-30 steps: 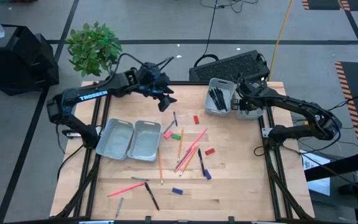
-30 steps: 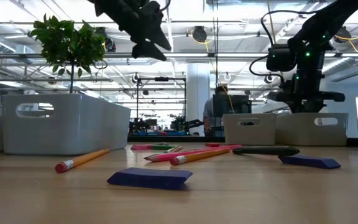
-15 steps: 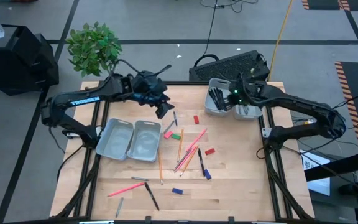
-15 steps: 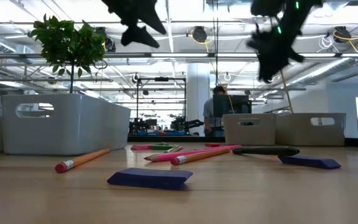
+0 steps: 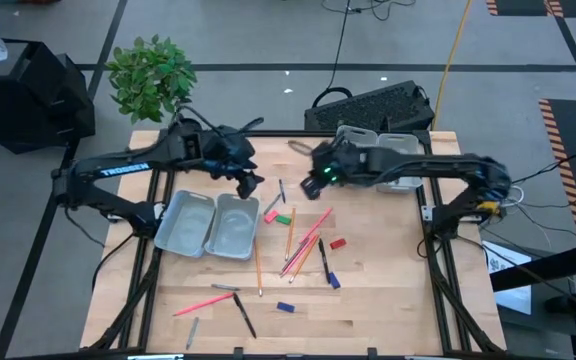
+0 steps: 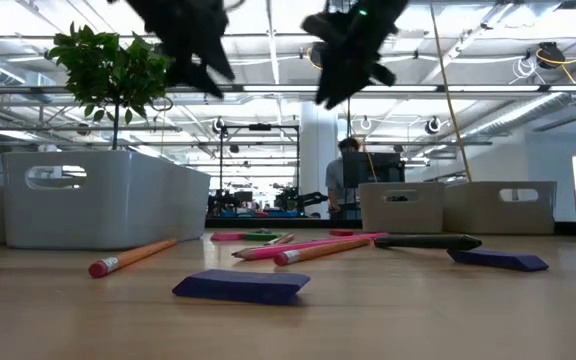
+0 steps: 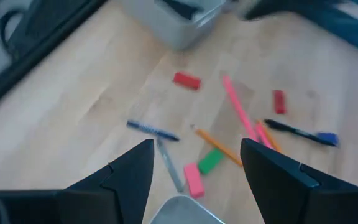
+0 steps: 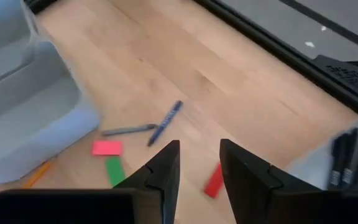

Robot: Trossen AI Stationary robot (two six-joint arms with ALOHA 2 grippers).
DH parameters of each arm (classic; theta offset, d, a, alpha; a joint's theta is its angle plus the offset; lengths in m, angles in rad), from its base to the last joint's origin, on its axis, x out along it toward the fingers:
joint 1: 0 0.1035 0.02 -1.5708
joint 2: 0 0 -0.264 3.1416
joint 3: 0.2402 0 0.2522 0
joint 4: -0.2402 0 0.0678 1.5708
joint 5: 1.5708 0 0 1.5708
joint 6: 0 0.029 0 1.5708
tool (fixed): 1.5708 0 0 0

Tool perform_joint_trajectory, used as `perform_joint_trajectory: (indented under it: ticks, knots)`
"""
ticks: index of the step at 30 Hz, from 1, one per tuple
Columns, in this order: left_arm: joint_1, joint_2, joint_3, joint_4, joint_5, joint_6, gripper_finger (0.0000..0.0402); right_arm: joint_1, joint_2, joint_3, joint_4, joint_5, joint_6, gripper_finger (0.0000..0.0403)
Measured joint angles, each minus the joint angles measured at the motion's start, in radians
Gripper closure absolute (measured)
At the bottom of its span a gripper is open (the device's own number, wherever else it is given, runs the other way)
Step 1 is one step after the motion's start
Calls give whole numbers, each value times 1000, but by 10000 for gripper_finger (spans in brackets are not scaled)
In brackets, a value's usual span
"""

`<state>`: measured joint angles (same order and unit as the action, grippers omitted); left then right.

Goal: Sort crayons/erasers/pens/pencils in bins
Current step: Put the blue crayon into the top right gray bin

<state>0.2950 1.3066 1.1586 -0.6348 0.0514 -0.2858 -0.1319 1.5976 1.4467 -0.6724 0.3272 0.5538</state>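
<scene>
Since the last frame my right claw (image 5: 315, 186) has swung off the far-right bins (image 5: 404, 146) toward mid-worktop and now hangs above the red eraser (image 5: 316, 191). Fingers slightly parted, nothing between them in its wrist view. My left claw (image 5: 250, 186) has dropped back toward the near-left bins (image 5: 190, 222) and hovers over their inner far corner, fingers spread wide, empty.

Pens (image 5: 325, 265), pencils (image 5: 304, 240) and erasers haven't moved; they lie scattered mid-worktop between the two bin pairs, with a pink pencil (image 5: 203, 303) and a blue eraser (image 5: 285, 307) nearer the front edge.

Both wrist views are motion-blurred, so small items read poorly. Right arm covers most of the far bins from above. Low view cuts both claws off at the top.

Worktop (image 5: 368, 310) is light wood. Potted plant (image 5: 150, 72) at the far-left corner, black case with a handle behind. A person (image 6: 348, 180) stands far back in the lab.
</scene>
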Motion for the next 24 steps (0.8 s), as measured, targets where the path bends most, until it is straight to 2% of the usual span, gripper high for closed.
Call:
perform_joint_trajectory:
  ticks: [6,8,14,17,24]
  knots:
    - [-120,20,-134,166,-247,-211,158,71,20,60,21,61,71,297]
    - [-151,50,-127,229,-273,-260,158,79,-7,60,39,65,56,297]
    - [-192,242,42,39,-400,-412,158,66,-116,62,86,66,-105,297]
    - [-193,359,121,15,-443,-497,158,44,-181,62,96,66,-166,297]
    - [-137,625,259,-18,-391,-784,158,42,-319,62,86,32,-337,298]
